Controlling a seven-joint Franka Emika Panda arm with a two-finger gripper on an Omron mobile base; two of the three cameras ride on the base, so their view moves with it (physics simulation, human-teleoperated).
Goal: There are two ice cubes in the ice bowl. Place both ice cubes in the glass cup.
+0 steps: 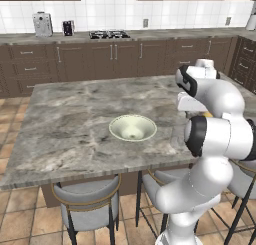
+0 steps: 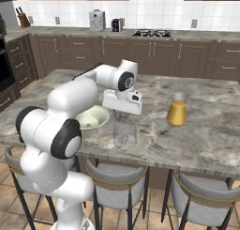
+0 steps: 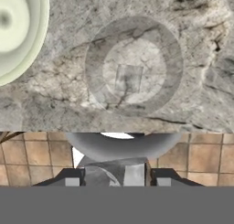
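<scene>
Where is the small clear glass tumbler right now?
The small clear glass tumbler stands near the marble island's front edge, directly below the end effector, between the pale cream-green bowl and the yellow-orange cup. In the hand view, one cube lies inside.

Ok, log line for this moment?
jaws: closed on second cube, above cup | cube: one lying in cup | bowl: beside cup, apart | step: release over cup

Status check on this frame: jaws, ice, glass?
Gripper above glass cup, jaws hidden. One ice cube in cup. Ice bowl looks empty. Nothing in the way.
</scene>
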